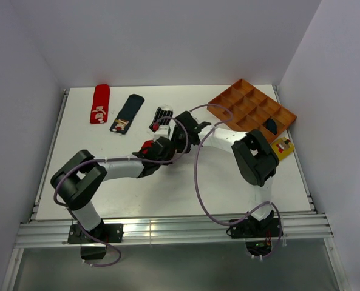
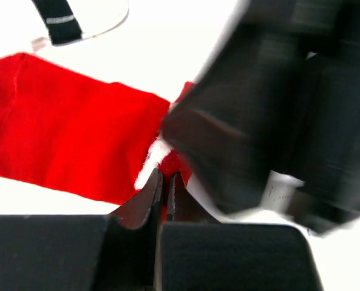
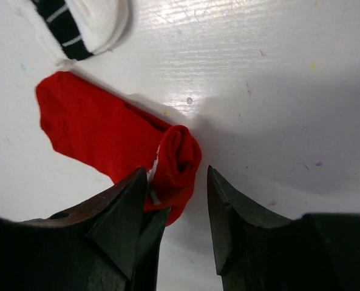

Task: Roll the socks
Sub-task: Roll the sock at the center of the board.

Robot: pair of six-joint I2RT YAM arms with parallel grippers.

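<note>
Left tool (image 2: pixel 166 176), pressed together, apparently pinches the half-rolled red fabric sock (image 3: pixel 101 136); the right tool (image 3: pixel 175 171), spread, straddles its roll, blurred from the left wrist.

Bright, even overhead light. In the left wrist view the desk (image 2: pixel 167 36) glares nearly white and the right arm (image 2: pixel 277 109) is motion-blurred. In the right wrist view a soft grey shadow lies beyond the fingers (image 3: pixel 228 206).

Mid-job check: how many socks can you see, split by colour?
Red: 2, the red sock with white marks lying flat and the part-rolled red sock
Navy: 2, the navy sock with a patch and the plain navy sock in the tray
Striped: 1, the striped sock
Mustard: 1, the mustard yellow sock
Total: 6
</note>
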